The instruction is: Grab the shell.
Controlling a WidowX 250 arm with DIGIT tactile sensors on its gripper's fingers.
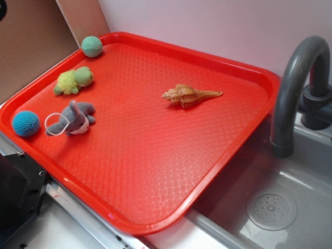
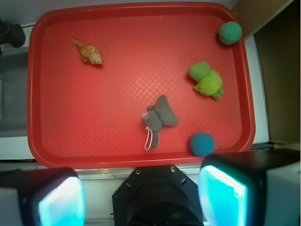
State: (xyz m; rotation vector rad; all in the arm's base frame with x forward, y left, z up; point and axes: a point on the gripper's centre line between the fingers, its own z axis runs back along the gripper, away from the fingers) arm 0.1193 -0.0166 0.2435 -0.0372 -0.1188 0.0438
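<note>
Exterior: striped knobby shell (image 1: 189, 95) on textured tray (image 1: 155, 155).

Pale pinkish-white wall (image 1: 207, 21) behind; brown panel (image 1: 26, 46) at upper left. Red textured tray (image 1: 155, 171) resting on a light countertop (image 1: 67, 228), overhanging a grey sink basin (image 1: 301, 176) at right. Round perforated drain (image 1: 271, 209) in the basin floor. Dark grey curved faucet (image 1: 295, 78) rising beside the tray's right rim. Even, diffuse lighting; soft glare on the tray surface.
</note>
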